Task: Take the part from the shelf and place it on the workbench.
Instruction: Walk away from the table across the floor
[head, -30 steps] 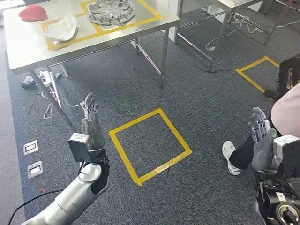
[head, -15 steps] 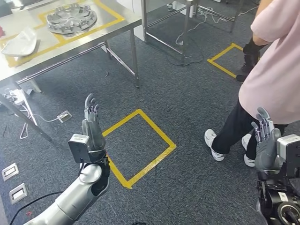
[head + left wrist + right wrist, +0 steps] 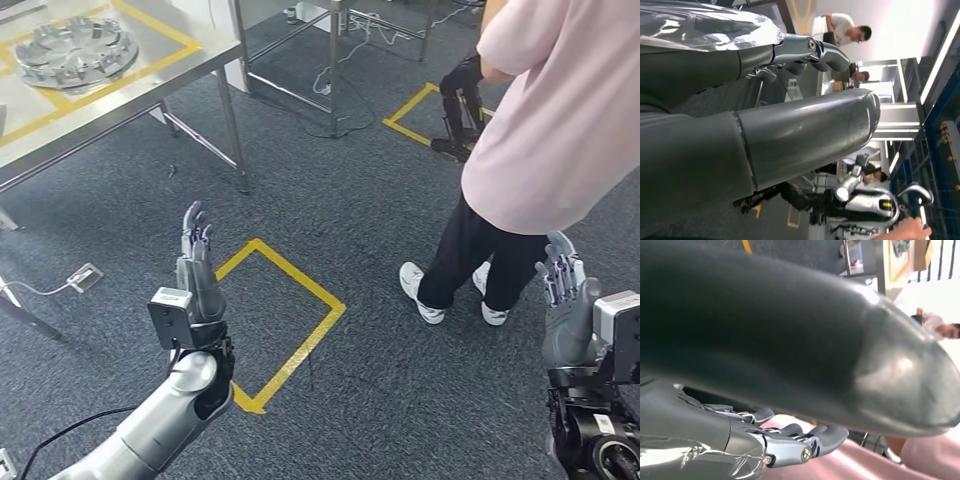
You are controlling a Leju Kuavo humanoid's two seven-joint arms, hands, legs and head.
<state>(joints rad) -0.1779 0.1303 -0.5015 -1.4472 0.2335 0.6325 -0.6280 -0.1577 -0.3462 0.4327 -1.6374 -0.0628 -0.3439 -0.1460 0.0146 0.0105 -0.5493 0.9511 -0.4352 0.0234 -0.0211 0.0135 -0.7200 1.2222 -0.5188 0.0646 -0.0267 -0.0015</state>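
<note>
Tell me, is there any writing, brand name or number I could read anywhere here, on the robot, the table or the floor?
No text here can be read.
Small white label on the right arm's wrist joint: too small and blurred to read.
Yellow tape square on the carpet: a plain outline, no lettering.
Round metal part on the steel table: no legible marking.

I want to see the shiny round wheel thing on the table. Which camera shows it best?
The head view: the round metal part lies whole on the steel table, inside yellow tape. In the wrist views, the robot's own hands block much of the view, and I cannot make it out there.
</note>
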